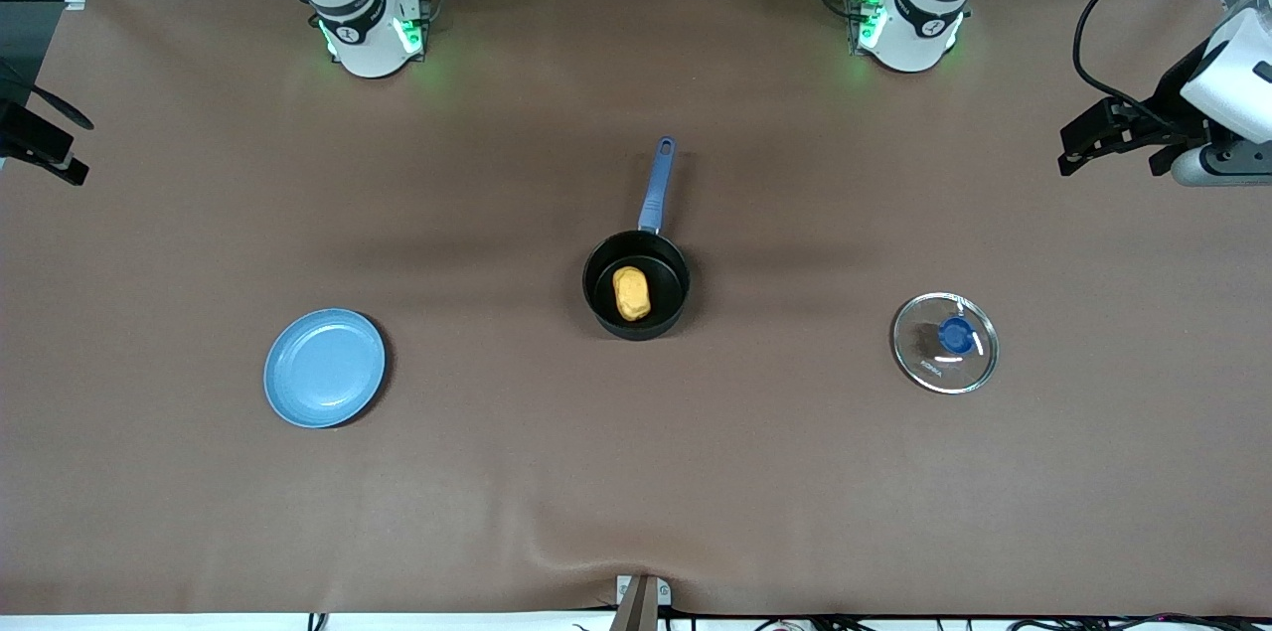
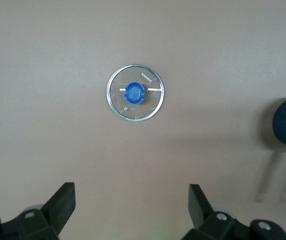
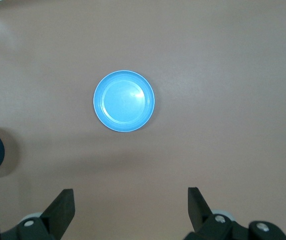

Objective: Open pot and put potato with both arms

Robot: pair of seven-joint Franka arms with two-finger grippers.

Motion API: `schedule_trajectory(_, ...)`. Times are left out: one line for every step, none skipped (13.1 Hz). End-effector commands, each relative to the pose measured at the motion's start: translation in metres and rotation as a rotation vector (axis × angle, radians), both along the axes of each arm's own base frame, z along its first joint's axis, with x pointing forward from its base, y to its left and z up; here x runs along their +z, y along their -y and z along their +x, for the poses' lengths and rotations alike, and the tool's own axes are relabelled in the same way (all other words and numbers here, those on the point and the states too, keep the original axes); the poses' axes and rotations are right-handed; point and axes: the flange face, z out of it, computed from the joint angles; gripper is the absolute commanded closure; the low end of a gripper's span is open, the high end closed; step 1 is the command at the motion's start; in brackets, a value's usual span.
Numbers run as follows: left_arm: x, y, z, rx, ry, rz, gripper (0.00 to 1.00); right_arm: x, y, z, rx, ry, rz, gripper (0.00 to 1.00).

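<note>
The black pot [image 1: 636,285] with its long blue handle stands open at the table's middle. The yellow-orange potato [image 1: 631,293] lies inside it. The clear glass lid [image 1: 944,343] with a blue knob lies flat on the table toward the left arm's end, apart from the pot. My left gripper [image 1: 1113,149] is open and empty, raised over the table's left-arm end; its wrist view [image 2: 132,192] shows the lid [image 2: 135,92] and the pot's edge [image 2: 285,127]. My right gripper [image 1: 60,142] is open and empty, raised over the right-arm end [image 3: 131,197].
A flat blue plate [image 1: 324,368] lies empty toward the right arm's end, a little nearer to the front camera than the pot; it also shows in the right wrist view [image 3: 124,101]. The brown table cover has a small wrinkle at its front edge [image 1: 636,552].
</note>
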Motion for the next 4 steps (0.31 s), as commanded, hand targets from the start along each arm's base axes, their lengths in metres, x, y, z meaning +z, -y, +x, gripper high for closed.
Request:
schedule_trajectory(0.0042, -0.0004, -0.0012, -0.004, -0.008, 0.023, 0.0, 0.002, -0.0011, -0.0027, 0.011, 0.004, 0.001, 0.0)
schedule_trajectory(0.0042, -0.0013, -0.0011, -0.004, -0.008, 0.023, 0.0, 0.0004, 0.0004, -0.0022, 0.011, 0.001, 0.002, 0.0)
schedule_trajectory(0.0049, -0.0013, -0.0011, -0.004, -0.007, 0.023, 0.0, 0.0004, 0.0004, -0.0022, 0.011, 0.001, 0.002, 0.0)
schedule_trajectory(0.0049, -0.0021, -0.001, -0.001, -0.007, 0.022, 0.0, 0.0012, -0.0004, -0.0021, 0.011, 0.004, 0.002, 0.0)
